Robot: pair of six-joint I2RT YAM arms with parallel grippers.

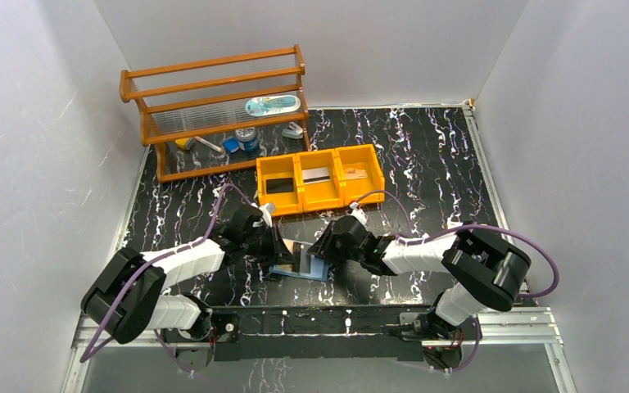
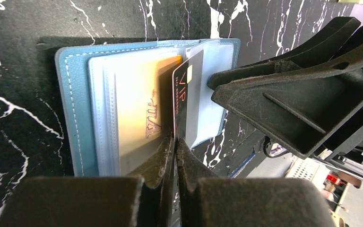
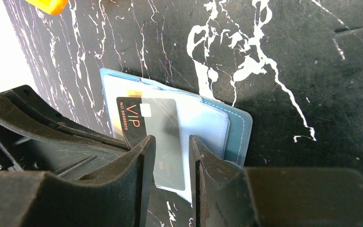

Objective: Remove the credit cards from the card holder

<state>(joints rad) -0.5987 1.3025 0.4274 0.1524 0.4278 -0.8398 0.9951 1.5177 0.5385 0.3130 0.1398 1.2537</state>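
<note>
Only the left wrist shows the gold card's (image 2: 137,109) face, pocketed in the holder (image 2: 73,104). Left gripper (image 2: 175,142) pinches the black card (image 2: 181,101), lengthwise along its fingers, roughly at right angles to the near edge. Right gripper (image 3: 172,142) is slightly parted, gripping nothing.

the card holder (image 1: 301,268) is a light blue stitched wallet lying open and flat on the black marbled desk (image 1: 426,164), its clear inner sleeves facing up. a gold card (image 2: 142,109) printed "vip" sits inside one sleeve, and just beside it a black card (image 2: 183,101) with orange "vip" lettering lies across the sleeves, its near edge pinched between the closed fingers of the left end effector (image 2: 175,142). farther back, a dark card (image 1: 279,186), a silver-grey card (image 1: 317,174) and a tan card (image 1: 355,173) lie flat, one in each compartment of an orange tray (image 1: 321,206).
</note>
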